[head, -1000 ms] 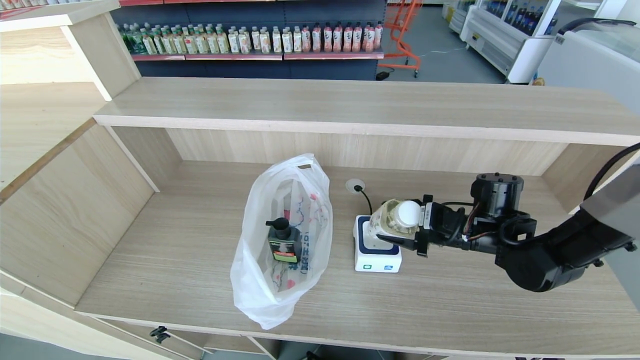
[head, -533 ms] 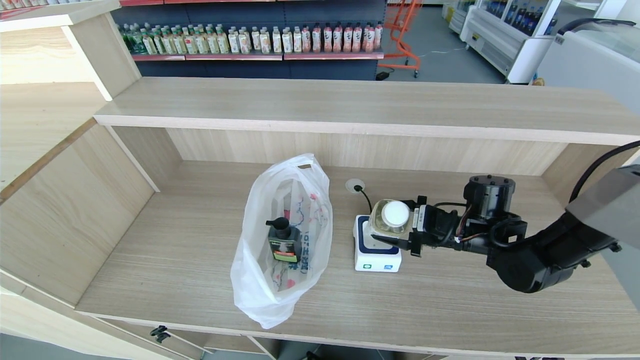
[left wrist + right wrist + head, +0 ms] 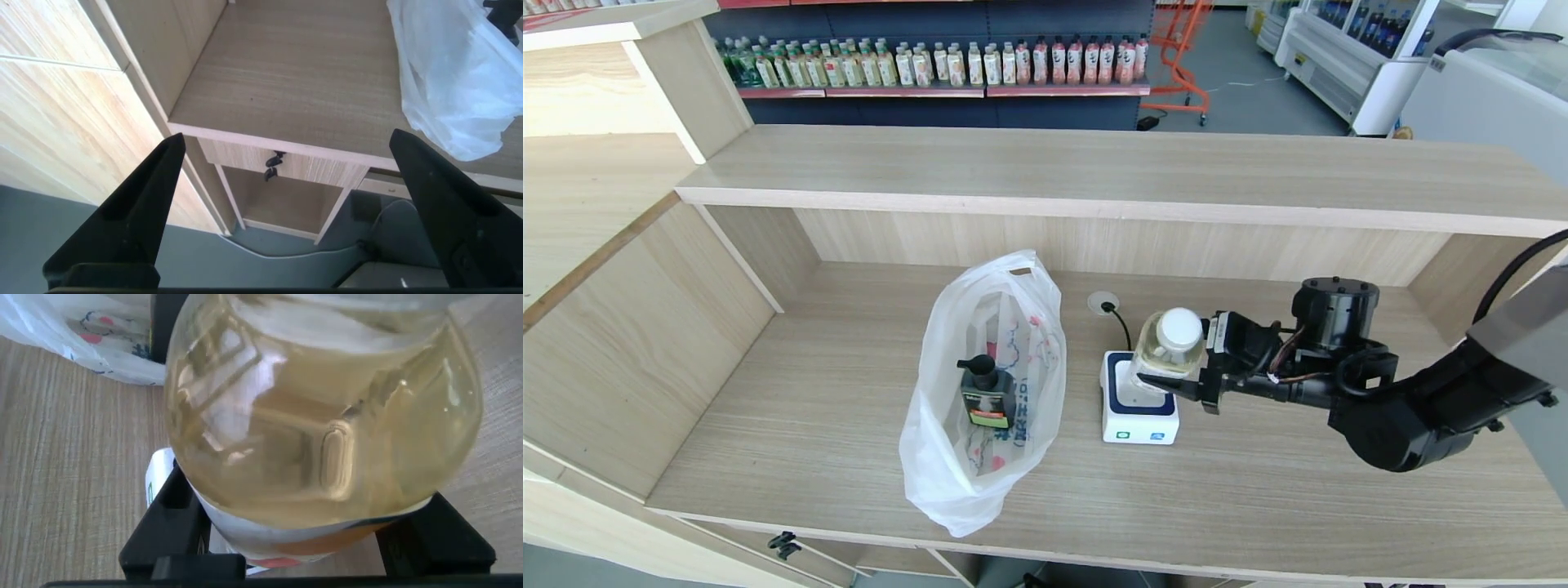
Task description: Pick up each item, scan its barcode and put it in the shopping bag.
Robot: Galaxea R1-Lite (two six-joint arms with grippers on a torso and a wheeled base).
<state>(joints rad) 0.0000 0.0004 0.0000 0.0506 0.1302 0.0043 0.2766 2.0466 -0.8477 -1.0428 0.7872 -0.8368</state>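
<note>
My right gripper is shut on a clear bottle of yellowish liquid with a white cap. It holds the bottle just above the white and blue scanner. In the right wrist view the bottle hangs close over the scanner. The white shopping bag lies open to the left of the scanner, with a black pump bottle inside. My left gripper is open and empty, out past the counter's front left edge, with the bag beyond it.
A cable runs from the scanner to a grommet in the counter. A raised ledge and side walls box in the counter. A drawer handle sits under the front edge. Bare counter lies left of the bag.
My right gripper turned the bottle over the scanner: it swung slightly left, then back right and a little higher. The cap now points more upward. Bag and scanner stayed put.
</note>
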